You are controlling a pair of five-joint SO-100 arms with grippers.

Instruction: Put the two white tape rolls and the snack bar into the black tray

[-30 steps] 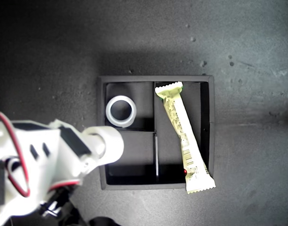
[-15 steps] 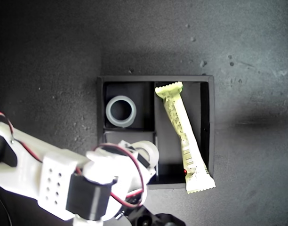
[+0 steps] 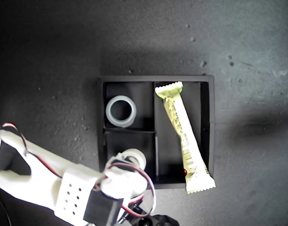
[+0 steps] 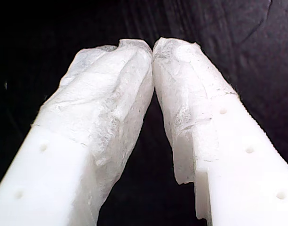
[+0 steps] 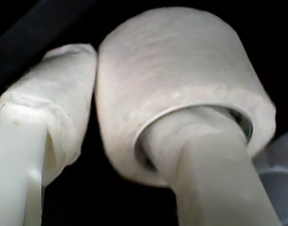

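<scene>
In the exterior view the tray [image 3: 100,123] sat at centre frame, with one roll [image 3: 121,111] lying flat in its upper-left compartment and the bar [image 3: 183,140] lying aslant in the long compartment on the view's right, its lower crimped end riding over the tray's bottom wall and out past the rim. From the lower left of that frame a white arm [image 3: 45,179] reached in, and the second roll [image 3: 131,157] showed at its tip over the lower-left compartment — whether it already touched the floor there I could not tell. In the first wrist view my first gripper [image 4: 152,49] was closed on nothing, its padded tips meeting over dark ground. In the second wrist view my second gripper [image 5: 134,117] held the second roll [image 5: 181,75]: one finger [image 5: 200,155] went through the hole and the other finger [image 5: 50,103] pressed the outer wall, so the ring's wall was pinched between them. Such a roll looked light and fairly stiff, its wound face a little rough, so a pinch across the wall seemed the safe hold. The bar I judged light but limp and slick in its wrapper — best taken across its middle, not by the crimped ends.
</scene>
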